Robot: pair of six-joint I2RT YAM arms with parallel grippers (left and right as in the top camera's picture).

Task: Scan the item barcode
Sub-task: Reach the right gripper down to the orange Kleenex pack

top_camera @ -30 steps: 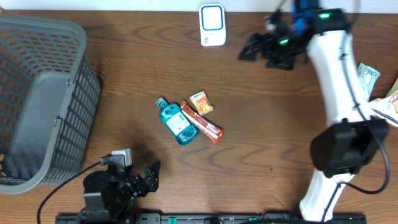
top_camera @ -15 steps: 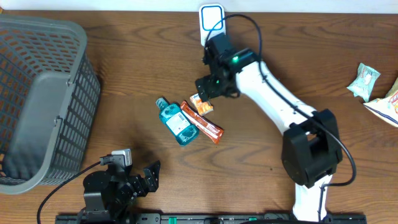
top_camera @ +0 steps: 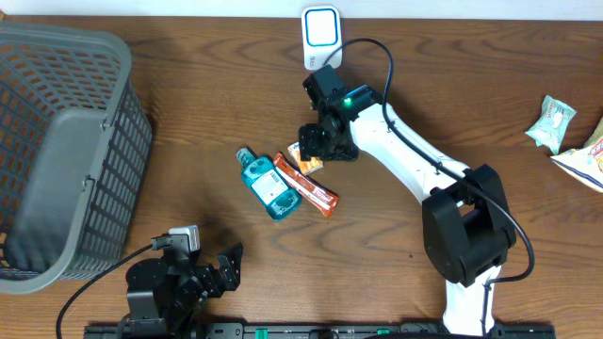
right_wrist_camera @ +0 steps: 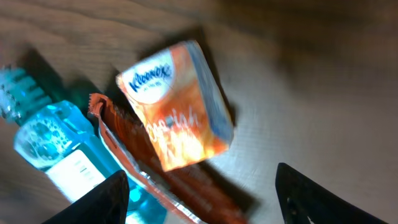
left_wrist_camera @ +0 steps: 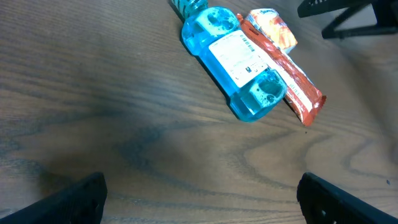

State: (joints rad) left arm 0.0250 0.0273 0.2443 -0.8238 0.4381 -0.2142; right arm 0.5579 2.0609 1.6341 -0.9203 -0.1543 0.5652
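on the wooden table the tissue pack lies slantwise just under the right gripper, its jaws parted, well apart from the likewise spread left gripper.

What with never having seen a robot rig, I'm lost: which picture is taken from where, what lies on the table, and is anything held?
This is a two-armed robot at a table. One picture looks down from above; the other two come from a camera on each wrist. On the table lie a blue bottle, an orange bar, a tissue pack, a basket, a scanner and snack packets. The right pincer hovers open over the tissue pack; the left pincer rests open near the front edge. Nothing is held.
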